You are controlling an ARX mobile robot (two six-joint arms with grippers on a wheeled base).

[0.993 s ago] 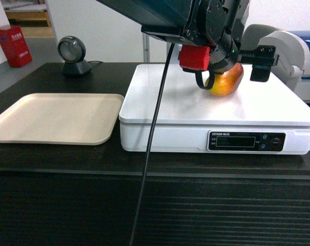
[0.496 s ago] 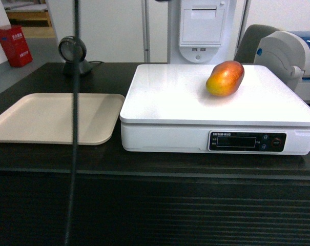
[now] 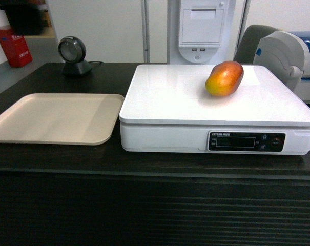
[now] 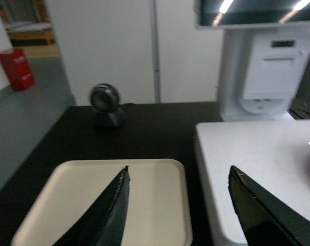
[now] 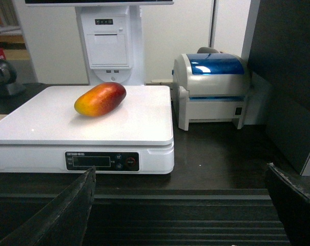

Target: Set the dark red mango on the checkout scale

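Note:
The dark red mango (image 3: 225, 78) (image 5: 100, 99) lies on its side on the white platform of the scale (image 3: 185, 97) (image 5: 139, 118), toward the back right, with nothing touching it. The scale stands on the dark checkout (image 3: 144, 205) (image 5: 221, 159). My left gripper shows, blurred, at the top left of the head view. In the left wrist view my left gripper (image 4: 178, 174) is open and empty, hovering over the gap between the beige tray and the scale (image 4: 267, 154). My right gripper (image 5: 180, 171) is open and empty, held back in front of the counter's ribbed front.
A flat beige tray (image 3: 52, 117) (image 4: 160, 205) lies left of the scale. A round barcode scanner (image 3: 74, 55) (image 4: 106, 104) stands at the back left. A white receipt terminal (image 3: 202, 28) rises behind the scale, and a label printer (image 5: 212, 89) sits to its right.
A couple of seconds ago a gripper was at the mango on the scale. The arm has lifted away to the top left of the head view, its cable gone. The mango stays put.

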